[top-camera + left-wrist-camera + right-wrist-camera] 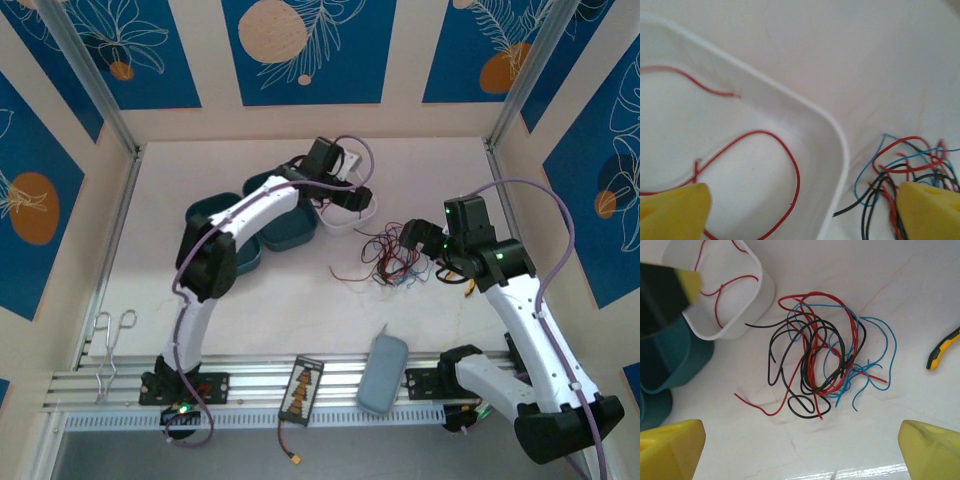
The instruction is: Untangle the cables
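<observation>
**Sorting stage of cable untangling, left to right.** Teal trays stand left of centre on the table, and a white tray touches them on the right. The trays appear to serve as separate bins for freed strands. Loose red wires lie curled on the white tray's floor, apart from the rest, which suggests this bin collects the red ones. The left gripper hangs over the tray's right-hand wall. Its yellow fingers are spread wide with nothing between them, a posture suited to dropping a strand rather than carrying one.

Just right of the tray, on the bare table, lie the cables. They form a knot of red, black and blue loops crossing one another, with a few free ends trailing outward. The right gripper is poised near this bundle with its jaws fully apart and empty, probably ready to pick the next strand. A yellow-and-black tool rests farther right, clear of the wires.
</observation>
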